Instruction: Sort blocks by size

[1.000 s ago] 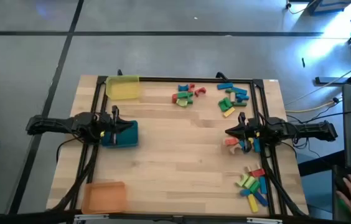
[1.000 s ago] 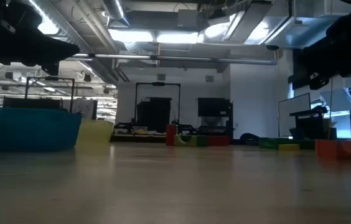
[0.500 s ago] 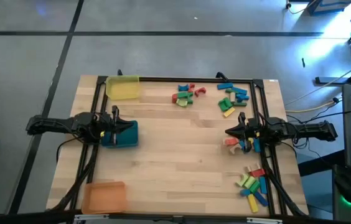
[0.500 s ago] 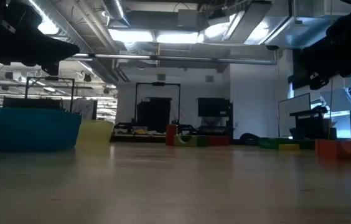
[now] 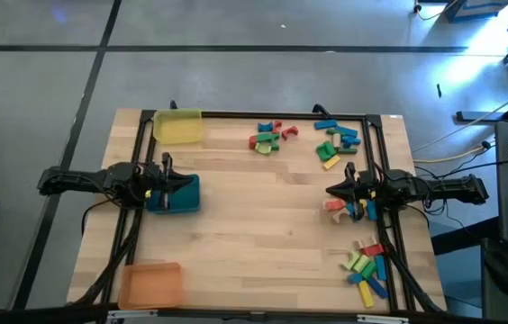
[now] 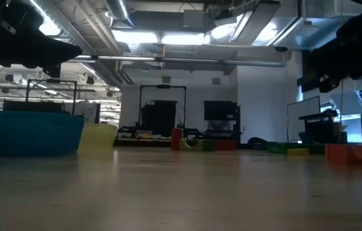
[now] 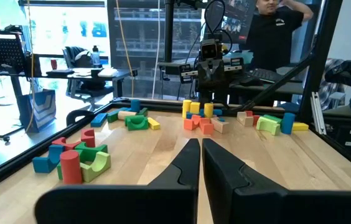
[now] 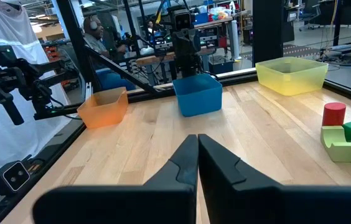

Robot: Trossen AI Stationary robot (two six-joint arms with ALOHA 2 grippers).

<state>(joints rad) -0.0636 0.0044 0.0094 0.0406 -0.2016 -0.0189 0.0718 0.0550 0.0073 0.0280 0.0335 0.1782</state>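
**Blocks in four clusters, both grippers pressed together and empty**

The blocks lie in four loose clusters on the right half of the table. One group of red, green and blue pieces sits near the far edge at mid-width; a second group of blue, green and yellow pieces lies just to its right. A third cluster of pink, blue and yellow pieces lies under the right arm's tip, and a fourth cluster sits near the front right corner, close to the black frame rail.

The right gripper hangs above the table just beside the third cluster, its fingers pressed together with nothing between them. The left gripper hangs over the blue tray at the left side, fingers likewise pressed together and holding nothing.

The yellow tray stands at the far left corner and the orange tray at the near left corner, each close to the rail. Between the blue tray and the right gripper the wooden top is bare, as is the front middle of the table.
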